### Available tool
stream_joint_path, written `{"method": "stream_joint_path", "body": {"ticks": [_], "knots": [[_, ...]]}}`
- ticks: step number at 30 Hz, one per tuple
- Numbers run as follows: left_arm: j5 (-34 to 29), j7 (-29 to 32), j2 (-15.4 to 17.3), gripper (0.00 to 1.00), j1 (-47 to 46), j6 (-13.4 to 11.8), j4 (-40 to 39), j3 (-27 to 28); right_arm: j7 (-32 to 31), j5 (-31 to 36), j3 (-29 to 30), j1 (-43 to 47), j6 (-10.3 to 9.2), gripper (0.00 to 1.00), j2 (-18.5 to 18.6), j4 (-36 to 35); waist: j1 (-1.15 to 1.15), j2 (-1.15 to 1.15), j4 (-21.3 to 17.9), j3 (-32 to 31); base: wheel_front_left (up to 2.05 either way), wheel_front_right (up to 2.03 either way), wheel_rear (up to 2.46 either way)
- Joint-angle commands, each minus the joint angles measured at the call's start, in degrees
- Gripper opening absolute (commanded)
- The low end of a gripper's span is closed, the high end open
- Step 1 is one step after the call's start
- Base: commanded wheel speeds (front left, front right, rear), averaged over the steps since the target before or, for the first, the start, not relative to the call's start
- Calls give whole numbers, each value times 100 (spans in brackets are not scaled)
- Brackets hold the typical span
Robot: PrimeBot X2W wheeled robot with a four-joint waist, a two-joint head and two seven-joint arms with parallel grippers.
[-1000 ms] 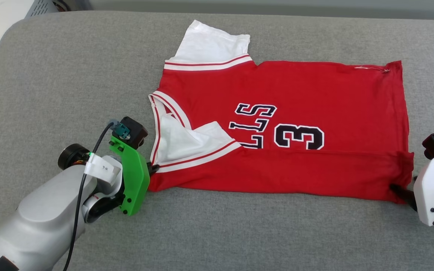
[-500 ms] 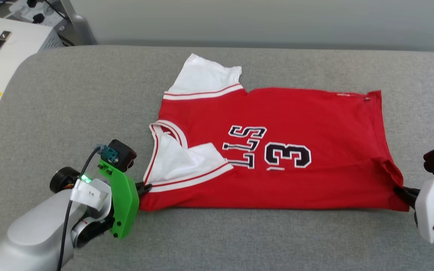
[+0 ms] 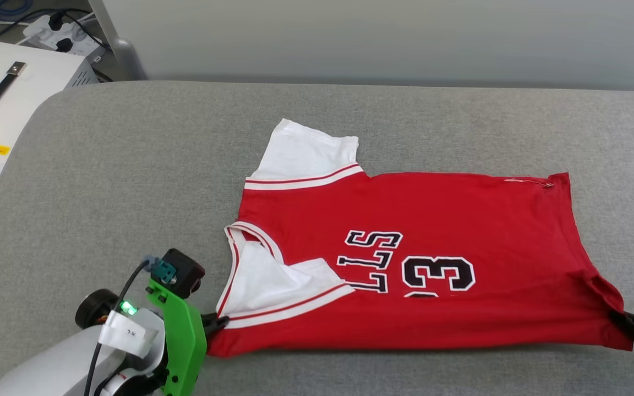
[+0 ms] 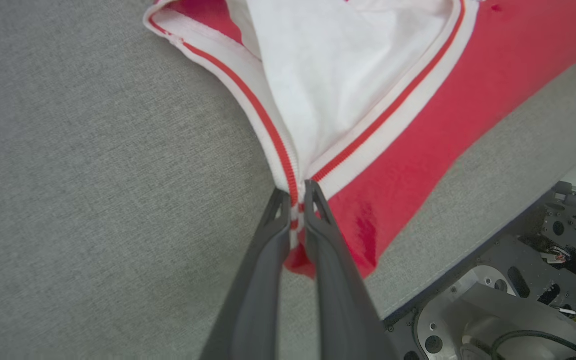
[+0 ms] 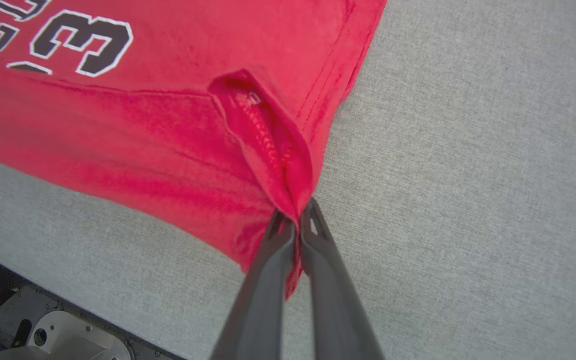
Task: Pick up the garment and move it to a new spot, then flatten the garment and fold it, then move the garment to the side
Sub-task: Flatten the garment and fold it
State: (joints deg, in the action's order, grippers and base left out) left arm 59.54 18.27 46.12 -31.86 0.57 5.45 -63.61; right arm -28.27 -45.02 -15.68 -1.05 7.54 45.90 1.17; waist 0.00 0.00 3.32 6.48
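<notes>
The garment (image 3: 438, 220), a red shirt with white sleeves and black-and-white lettering, lies sideways on the grey cushion, its near long edge folded over. My left gripper (image 3: 219, 320) is shut on the striped trim at the near left corner; in the left wrist view the garment (image 4: 348, 75) shows white and red cloth pinched between the fingers of the left gripper (image 4: 296, 196). My right gripper (image 3: 622, 320) is shut on the near right hem corner. The right wrist view has the garment (image 5: 143, 125) bunched up into the right gripper (image 5: 298, 212), with the cloth drawn taut between both grips.
The grey cushion (image 3: 130, 165) spreads wide to the left of and behind the garment. A white box with a handle (image 3: 14, 99) and cables sit off its far left corner. A pale wall (image 3: 383, 38) runs along the back. The robot's base (image 4: 508, 300) lies below the cushion's near edge.
The head camera has tilted up, so more wall and floor show. My right gripper has shut on the hem corner, and the near edge is pulled taut with the right corner lifted.
</notes>
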Motion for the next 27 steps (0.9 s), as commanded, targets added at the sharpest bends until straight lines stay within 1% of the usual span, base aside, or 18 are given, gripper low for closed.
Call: {"method": "stream_joint_path", "body": {"ticks": [1, 5, 8, 12, 17, 18, 19, 20, 24, 27], "knots": [[35, -6, 100, 0, 137, -103, -33, 5, -80, 56, 149, 148, -5, 0, -34, -62, 0, 0, -19, 57, 0, 0, 0], [98, -74, 68, 0, 279, -223, -37, 4, -252, 111, 400, 332, -5, 0, -275, -61, 0, 0, -42, 202, 0, 0, 0], [127, -117, -2, 0, 334, -255, 82, -4, -355, 150, 455, 340, -5, 0, -457, 77, 0, 0, -52, 309, 0, 0, 0], [163, -184, -161, 0, 372, -223, 370, -24, -299, 256, 427, 287, -5, 0, -700, 417, 0, 0, -28, 416, 0, 0, 0], [145, -376, -329, 0, 422, -148, 769, -40, -16, 386, 251, 262, -5, 0, -934, 799, 0, 0, -10, 413, 0, 0, 0], [140, -433, -348, 47, 433, -147, 818, -29, 99, 431, 275, 247, -5, 0, -966, 853, 0, 0, -6, 390, 0, 0, 0], [108, -527, -351, 100, 437, -159, 859, -9, 249, 513, 303, 235, -5, 47, -999, 908, 0, 0, -2, 358, 0, 0, 0], [81, -594, -345, 100, 440, -169, 878, 5, 370, 586, 310, 225, -5, 100, -1013, 921, 0, 0, 1, 328, 0, 0, 0], [12, -872, -219, 100, 452, -264, 770, 125, 951, 866, 544, 211, -5, 100, -1120, 862, 0, 0, 4, 187, 0, 0, 0], [-94, -1093, -27, 100, 378, -431, 521, 283, 1444, 1162, 911, 195, -5, 100, -1282, 673, 0, 0, 6, 107, 0, 0, 0]]}}
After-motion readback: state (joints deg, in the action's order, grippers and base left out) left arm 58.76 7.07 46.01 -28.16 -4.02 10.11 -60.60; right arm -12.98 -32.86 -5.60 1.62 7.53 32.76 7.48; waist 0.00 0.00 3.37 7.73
